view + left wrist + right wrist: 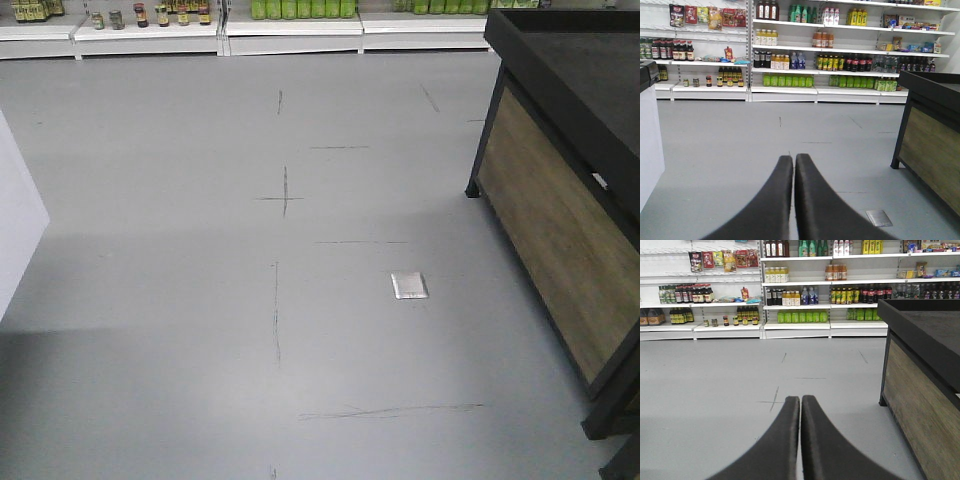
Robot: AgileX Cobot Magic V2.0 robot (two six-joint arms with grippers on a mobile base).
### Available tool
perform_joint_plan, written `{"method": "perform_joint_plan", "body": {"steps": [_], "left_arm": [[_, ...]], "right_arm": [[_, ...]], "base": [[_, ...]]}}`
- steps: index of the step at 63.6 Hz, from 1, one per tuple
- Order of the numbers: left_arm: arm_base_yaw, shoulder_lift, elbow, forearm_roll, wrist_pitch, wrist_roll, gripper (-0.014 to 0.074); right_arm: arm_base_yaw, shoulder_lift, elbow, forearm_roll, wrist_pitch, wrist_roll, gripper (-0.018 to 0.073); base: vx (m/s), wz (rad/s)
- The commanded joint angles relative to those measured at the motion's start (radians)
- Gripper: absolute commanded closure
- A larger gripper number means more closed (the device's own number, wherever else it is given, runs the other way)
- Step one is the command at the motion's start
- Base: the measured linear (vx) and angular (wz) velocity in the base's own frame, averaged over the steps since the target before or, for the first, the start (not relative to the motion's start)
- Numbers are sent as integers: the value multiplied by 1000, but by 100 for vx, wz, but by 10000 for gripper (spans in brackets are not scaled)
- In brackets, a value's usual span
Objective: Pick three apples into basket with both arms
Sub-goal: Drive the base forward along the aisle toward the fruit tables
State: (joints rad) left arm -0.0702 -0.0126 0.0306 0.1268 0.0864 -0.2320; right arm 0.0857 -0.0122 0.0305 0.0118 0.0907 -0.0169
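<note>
No apples and no basket show in any view. My left gripper [794, 158] points level across the grey shop floor, its two black fingers pressed together with nothing between them. My right gripper [800, 399] is held the same way, shut and empty, aimed at the shelves. Neither arm appears in the front-facing view, which shows mostly floor and the stand.
A black display stand with wood-panel sides [565, 200] [932, 145] [920, 390] rises on the right. White shelves of bottles and jars [790, 65] [795, 300] line the far wall. A white counter edge [15, 215] is at left. A metal floor plate [409, 285] lies in the floor.
</note>
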Motion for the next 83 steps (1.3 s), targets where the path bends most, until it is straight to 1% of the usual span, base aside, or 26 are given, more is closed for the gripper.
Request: {"method": "perform_joint_plan", "body": {"steps": [1, 34, 64, 83], "left_arm": [[-7, 18, -5, -8, -68, -4, 603], [-7, 18, -5, -8, -68, -4, 603], [-7, 18, -5, -8, -68, -4, 603], [-7, 18, -5, -8, -68, -4, 603]], "right_arm": [[-5, 10, 10, -3, -77, -7, 568], [-5, 10, 10, -3, -77, -7, 568], [-5, 10, 10, -3, -77, -7, 568], [-5, 10, 10, -3, -77, -7, 568]], "base": [[0, 0], [5, 2], [14, -4], [16, 10]]}}
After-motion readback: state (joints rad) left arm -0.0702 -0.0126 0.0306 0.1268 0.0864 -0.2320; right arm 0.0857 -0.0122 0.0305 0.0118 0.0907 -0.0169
